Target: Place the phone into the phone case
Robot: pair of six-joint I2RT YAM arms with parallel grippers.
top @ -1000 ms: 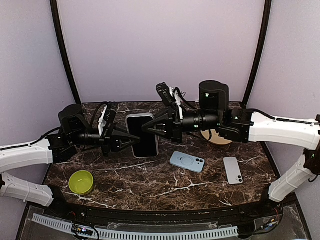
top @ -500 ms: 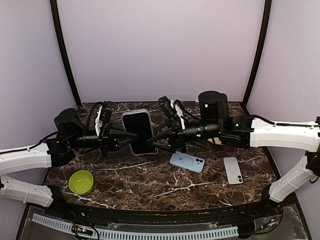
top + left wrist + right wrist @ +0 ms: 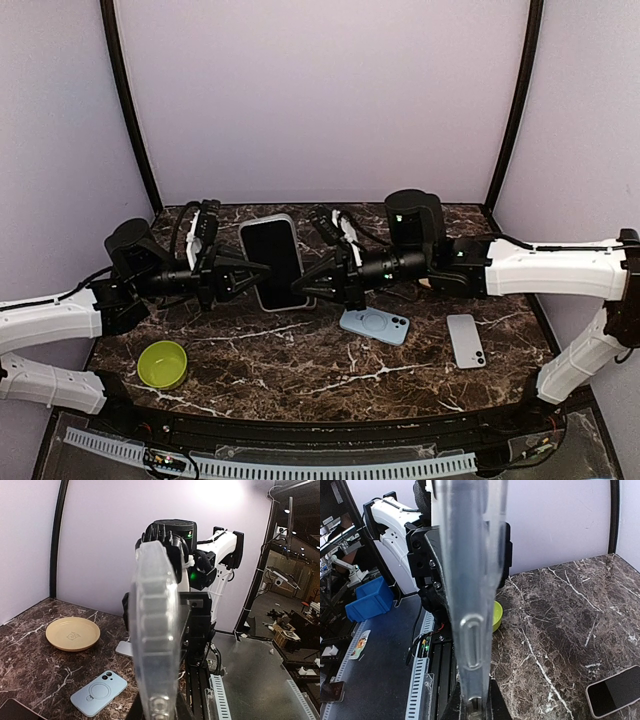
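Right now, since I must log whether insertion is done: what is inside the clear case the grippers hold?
From above, a black-screened phone fills the clear case. Both wrist views show only its frosted side wall, which hides how fully the phone sits.

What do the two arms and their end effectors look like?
White shells on the left arm and right arm, black cylindrical joint housings. The left end effector and right end effector are black, with looped black cables. A green light shows on the right arm.
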